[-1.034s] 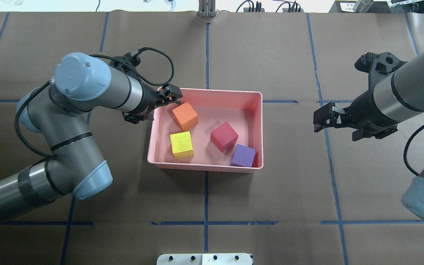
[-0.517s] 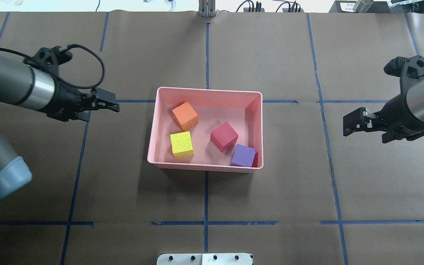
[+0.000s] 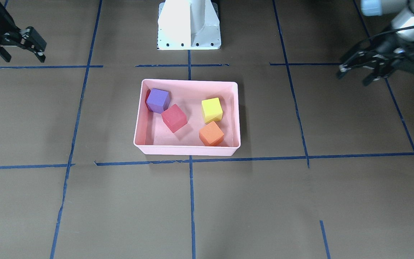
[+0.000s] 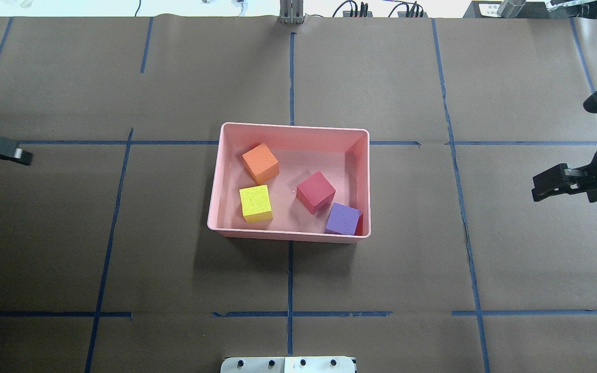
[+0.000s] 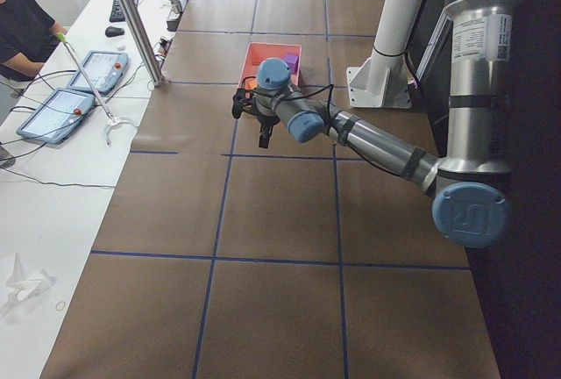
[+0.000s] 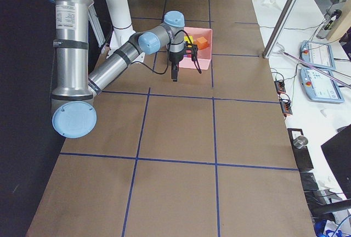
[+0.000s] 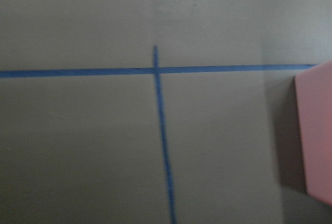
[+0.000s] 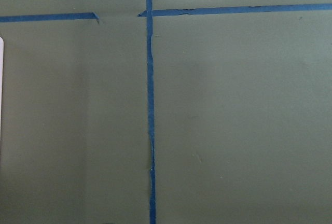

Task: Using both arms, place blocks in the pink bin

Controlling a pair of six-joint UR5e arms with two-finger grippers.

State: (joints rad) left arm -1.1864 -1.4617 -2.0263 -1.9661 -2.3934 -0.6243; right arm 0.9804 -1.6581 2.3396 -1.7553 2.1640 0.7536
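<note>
The pink bin (image 4: 293, 126) sits mid-table and shows in the front view too (image 3: 189, 82). All four blocks lie inside it: orange (image 4: 260, 163), yellow (image 4: 256, 203), red (image 4: 315, 191) and purple (image 4: 343, 218). My left gripper (image 4: 18, 155) is far to the bin's left at the view's edge. In the front view it (image 3: 352, 75) is open and empty. My right gripper (image 4: 537, 189) is far to the bin's right, open and empty. The left wrist view shows one corner of the bin (image 7: 316, 136).
Brown paper with blue tape lines (image 4: 290, 313) covers the table. The white pedestal base (image 3: 189, 25) stands behind the bin in the front view. In the left side view a person (image 5: 22, 28) sits by tablets (image 5: 66, 103) on a side table.
Both arms have pulled away from the bin. The left gripper went from the bin's far-left corner to the left edge; the right went further right. The blocks stayed put.
</note>
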